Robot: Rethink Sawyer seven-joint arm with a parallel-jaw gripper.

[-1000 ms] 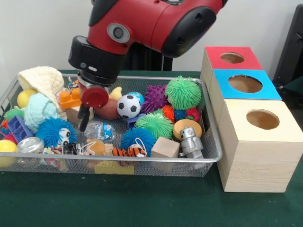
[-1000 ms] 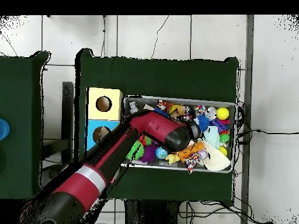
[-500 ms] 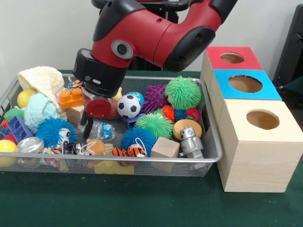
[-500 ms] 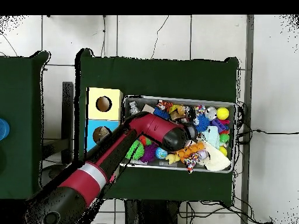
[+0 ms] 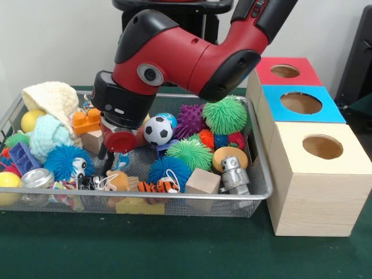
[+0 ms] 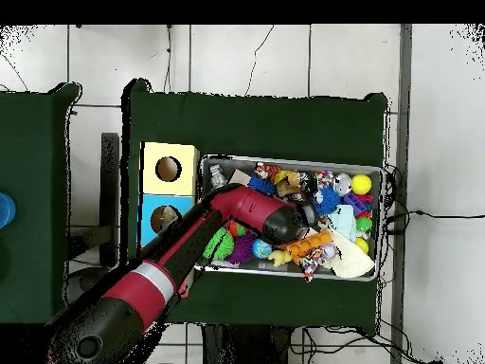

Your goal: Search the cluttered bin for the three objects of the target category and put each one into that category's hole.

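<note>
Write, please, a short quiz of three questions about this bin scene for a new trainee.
1. True or false: the black-and-white soccer ball lies outside the wire mesh bin.
2. Which lid colour has the box nearest the front camera: A red, B blue, C cream?
3. Fill in: the small silver toy robot stands beside a wooden ____.

Key: 1 false. 2 C, the cream wooden box. 3 cube: the plain wooden cube.

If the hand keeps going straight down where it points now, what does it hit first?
Most likely the clear plastic toy lying in the wire bin, just under the hand. The depth is hard to judge from here.
</note>
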